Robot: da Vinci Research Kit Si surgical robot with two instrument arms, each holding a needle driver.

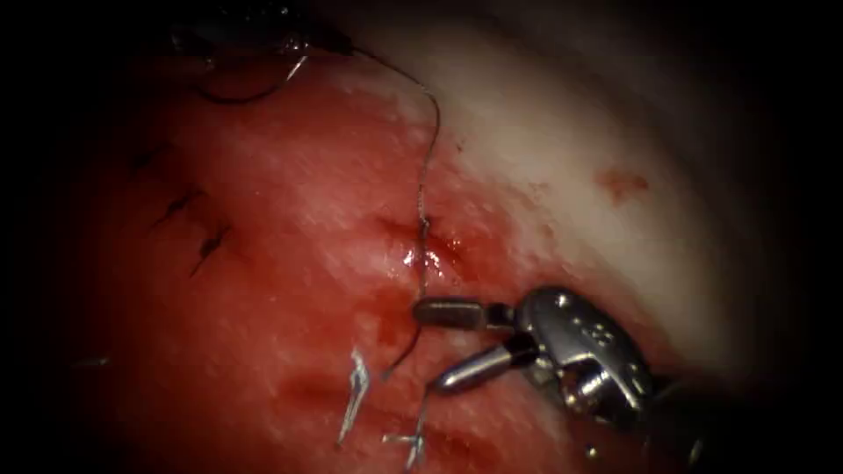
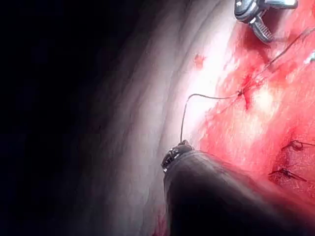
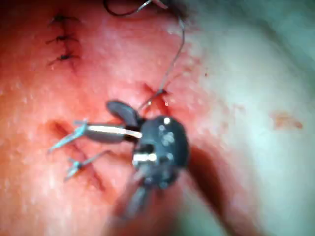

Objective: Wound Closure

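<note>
Red-wet tissue [image 1: 263,290]: in the endoscope view we count one right hand [image 1: 439,347], jaws apart, holding nothing, one thread [image 1: 428,158], three dark stitches [image 1: 189,224] left. Needle [image 1: 255,83] lies at left hand [image 1: 263,39], state unclear. Left wrist: thread [image 2: 206,97] meets left hand [image 2: 173,155]. Right wrist: right hand [image 3: 106,120] open, two pale thread ends [image 3: 69,137].

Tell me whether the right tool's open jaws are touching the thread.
Cannot tell. In the endoscope view the thread runs down from the stitch, passing the tip of the upper jaw of the right tool; overlap hides whether they meet.
</note>
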